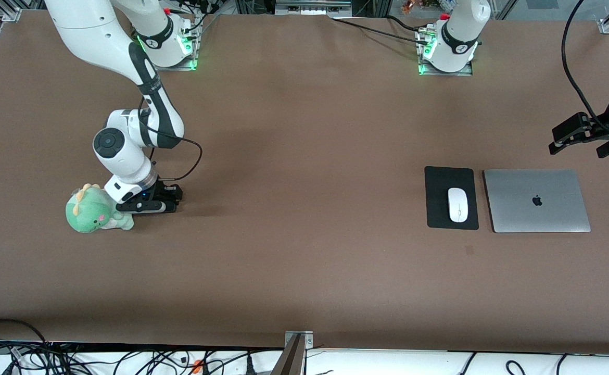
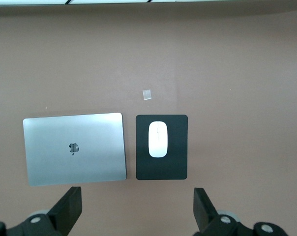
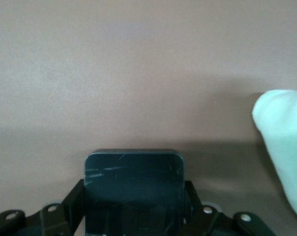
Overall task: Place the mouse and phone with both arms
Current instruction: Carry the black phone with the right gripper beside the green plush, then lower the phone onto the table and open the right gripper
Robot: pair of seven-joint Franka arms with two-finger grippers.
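The right end effector (image 1: 151,204) is down low at the right arm's end of the brown desk (image 1: 304,156). It is just beside a green plush toy (image 1: 93,211). In the right wrist view, its 2 black fingers (image 3: 72,201) are squeezed tight on the phone (image 3: 134,189), one on each side. The phone is a small black slab with round corners, and it has thin scratches on its face. I cannot tell if the phone touches the desk. A bit of the pale green toy shows at the edge of that view.

The left end effector (image 1: 585,138) hangs up in the air at the left arm's end of the desk, and its arm waits there. Its 2 fingers (image 2: 65,209) are spread wide apart and hold nothing.

The white mouse (image 1: 458,204) lies flat on a black mouse pad (image 1: 437,182), near the middle of the pad. A closed silver laptop (image 1: 536,200) lies just beside the pad, closer to the left arm's end of the desk. A small pale square mark (image 2: 147,94) sits on the desk near the pad, nearer to the front camera.
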